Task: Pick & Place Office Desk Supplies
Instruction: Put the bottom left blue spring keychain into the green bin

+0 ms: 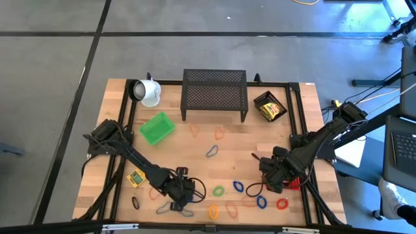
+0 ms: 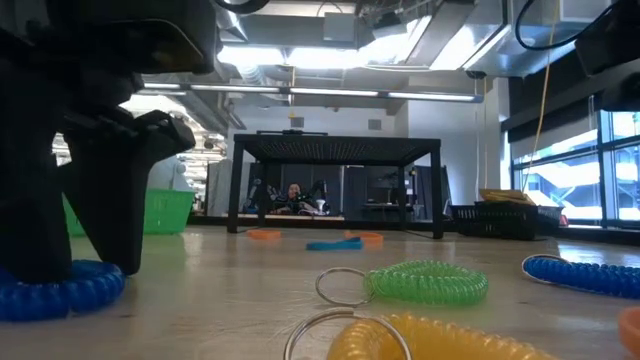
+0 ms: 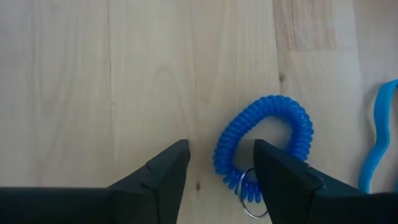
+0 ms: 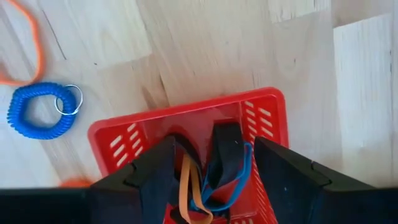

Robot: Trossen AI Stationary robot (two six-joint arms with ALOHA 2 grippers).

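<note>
My left claw stands half open and empty on the tabletop, one finger inside the blue coil loop, so I should close on its near side, while my open right claw hovers over the red basket.

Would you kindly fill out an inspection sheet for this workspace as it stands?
Surface: wooden table, black frame rails.
Job's things: coil loops scattered along the near edge, one blue coil loop between the left jaws; yellow box; red basket holding bands.
Clutter: white mug, black mesh shelf, green basket, black tray.
Grippers: left gripper open, low over the blue loop; right gripper open over the red basket.
Cables: yellow cable off the right side.
Surroundings: grey floor; laptop.
</note>
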